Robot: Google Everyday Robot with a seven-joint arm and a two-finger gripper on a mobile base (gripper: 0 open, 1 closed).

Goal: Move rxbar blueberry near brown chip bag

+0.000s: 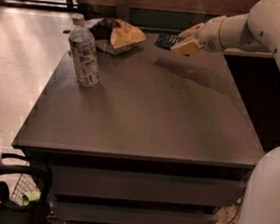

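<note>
Evidently transport step: pincer [184,43] was clamped on rxbar blueberry [165,39], brown chip bag [121,33] near, beyond its tips; next move called for lowering, then release.

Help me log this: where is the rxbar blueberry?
In the camera view, the rxbar blueberry is held in the gripper above the table, at its far edge, right of the brown chip bag.

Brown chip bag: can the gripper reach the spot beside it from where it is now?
Probably yes. The gripper, jaws shut on the rxbar blueberry, hangs just right of the brown chip bag with bare table between; the bottle stands off to the left.
</note>
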